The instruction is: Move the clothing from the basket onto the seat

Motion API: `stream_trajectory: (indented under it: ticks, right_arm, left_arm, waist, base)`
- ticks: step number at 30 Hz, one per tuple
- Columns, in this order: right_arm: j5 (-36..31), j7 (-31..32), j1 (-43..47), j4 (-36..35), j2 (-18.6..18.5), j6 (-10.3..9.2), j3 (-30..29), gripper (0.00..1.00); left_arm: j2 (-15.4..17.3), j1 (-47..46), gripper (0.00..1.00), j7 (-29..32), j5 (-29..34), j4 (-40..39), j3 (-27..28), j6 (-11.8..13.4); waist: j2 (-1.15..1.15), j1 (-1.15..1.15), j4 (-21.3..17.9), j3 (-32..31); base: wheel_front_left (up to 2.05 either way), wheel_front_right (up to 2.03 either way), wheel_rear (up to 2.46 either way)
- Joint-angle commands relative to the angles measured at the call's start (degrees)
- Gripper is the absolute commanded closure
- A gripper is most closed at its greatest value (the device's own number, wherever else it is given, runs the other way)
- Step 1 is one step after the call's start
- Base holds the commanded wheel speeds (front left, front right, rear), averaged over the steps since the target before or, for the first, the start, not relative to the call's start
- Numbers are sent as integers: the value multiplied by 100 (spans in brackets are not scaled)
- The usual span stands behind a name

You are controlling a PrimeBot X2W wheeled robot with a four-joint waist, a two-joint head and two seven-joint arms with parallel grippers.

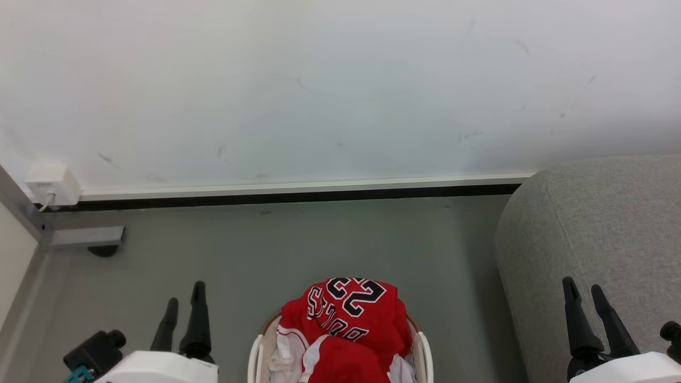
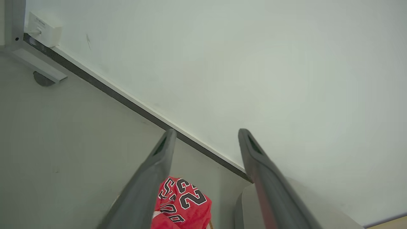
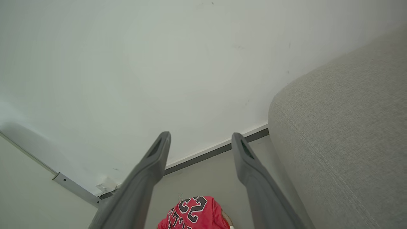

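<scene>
Plainly, red clothing (image 1: 346, 319) heaped in the basket (image 1: 423, 346) reads "23". Both arms' jaws stand wide, empty.

Right gripper (image 3: 201, 136) spread — clothing (image 3: 194, 212) between, seat (image 3: 343, 143) right

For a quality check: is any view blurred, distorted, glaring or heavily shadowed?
Head view: even soft light, no glare, clothing lettering sharp, faint shadow on the floor beside the seat. Left wrist view: left fingers soft, skirting tilted. Right wrist view: right fingers blurred low down, seat weave crisp.
</scene>
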Motion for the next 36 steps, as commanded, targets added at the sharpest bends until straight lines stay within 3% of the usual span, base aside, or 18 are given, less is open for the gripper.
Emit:
stream_trajectory:
  ticks: [1, 36]
  right_arm:
    - [-235, -68, -106, 3, -77, 28, 36, 0]
    - [-2171, -578, -131, 281, -191, 39, 309, 0]
  left_arm:
    - [51, -33, 0, -79, 276, -52, -14, 38]
    - [65, -32, 0, -573, 2292, 170, -243, 307]
  waist:
    - [0, 0, -3, 0]
    - [0, 0, -69, 12]
  base:
    - [0, 0, 0]
    - [0, 0, 0]
